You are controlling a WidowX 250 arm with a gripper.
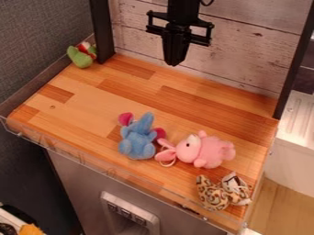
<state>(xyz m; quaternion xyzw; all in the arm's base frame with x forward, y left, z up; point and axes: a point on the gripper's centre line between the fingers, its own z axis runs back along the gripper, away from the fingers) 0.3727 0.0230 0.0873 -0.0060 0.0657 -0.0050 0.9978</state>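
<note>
Beyond the blue plush toy with crimson ears (pixel 138 141), above the brown wooden table (pixel 92 108): black two-finger tool (pixel 175 63), closed. Right of that toy: pink plush (pixel 208 152), leopard-spotted plush (pixel 212 196). Left, farther back: green plush (pixel 80 58).

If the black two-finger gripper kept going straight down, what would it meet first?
Probably the brown wooden tabletop, behind the blue plush toy, though depth under the gripper is unclear.
</note>
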